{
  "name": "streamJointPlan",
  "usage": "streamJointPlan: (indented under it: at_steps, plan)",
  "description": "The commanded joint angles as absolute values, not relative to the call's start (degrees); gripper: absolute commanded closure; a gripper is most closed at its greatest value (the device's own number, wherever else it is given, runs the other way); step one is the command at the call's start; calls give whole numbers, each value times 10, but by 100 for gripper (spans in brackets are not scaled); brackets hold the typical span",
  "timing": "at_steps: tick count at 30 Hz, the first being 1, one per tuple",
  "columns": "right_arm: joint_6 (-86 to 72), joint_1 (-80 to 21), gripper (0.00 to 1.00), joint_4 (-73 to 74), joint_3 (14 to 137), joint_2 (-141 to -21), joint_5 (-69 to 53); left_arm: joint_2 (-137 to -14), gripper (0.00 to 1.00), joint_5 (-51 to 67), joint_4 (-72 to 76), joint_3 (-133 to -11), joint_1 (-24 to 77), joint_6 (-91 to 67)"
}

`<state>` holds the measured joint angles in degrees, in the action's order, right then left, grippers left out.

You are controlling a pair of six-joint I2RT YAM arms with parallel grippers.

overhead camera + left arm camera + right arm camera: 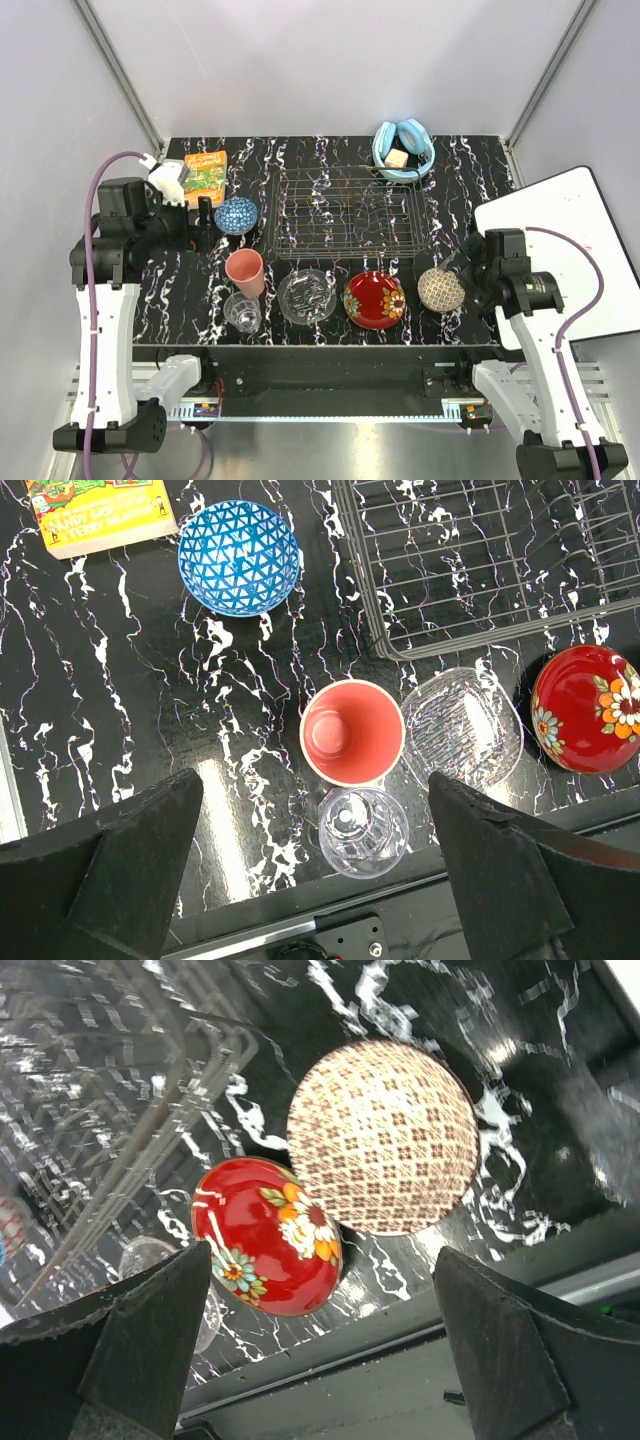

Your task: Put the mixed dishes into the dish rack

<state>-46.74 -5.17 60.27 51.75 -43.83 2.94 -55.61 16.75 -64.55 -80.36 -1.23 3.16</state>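
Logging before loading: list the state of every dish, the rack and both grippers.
Dish rack, empty.
Blue patterned bowl, upright, empty.
Salmon-pink cup, upright, empty.
Glass tumbler, upright, empty.
Clear glass dish, upright, empty.
Red floral plate, unracked.
Beige patterned bowl, unracked.
Left gripper, jaws open.
Right gripper, jaws open.

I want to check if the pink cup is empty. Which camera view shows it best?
The left wrist view: the pink cup is large there, seen straight into its opening, with nothing inside. The top external view shows it small and at a slant. The right wrist view shows only a bit of it.
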Motion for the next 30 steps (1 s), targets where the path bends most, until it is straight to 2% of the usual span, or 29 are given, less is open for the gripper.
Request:
streamJointPlan:
  at_steps: [1, 4, 12, 26, 30]
  plan:
    - [-527, -54, 0, 588, 477, -443, 18, -557, 1, 173, -621, -799, -13, 36]
    - [-549, -54, 0, 588, 454, -462, 16, -560, 1, 167, -611, -789, -12, 40]
    - [-572, -54, 0, 605, 458, -492, 119, -571, 1, 175, -598, -785, -14, 38]
    - [-615, -65, 0, 523, 369, -546, 126, -576, 1, 176, -579, -765, -20, 55]
    - [-619, -71, 14, 479, 344, -550, 134, -574, 1, 177, -572, -756, -25, 58]
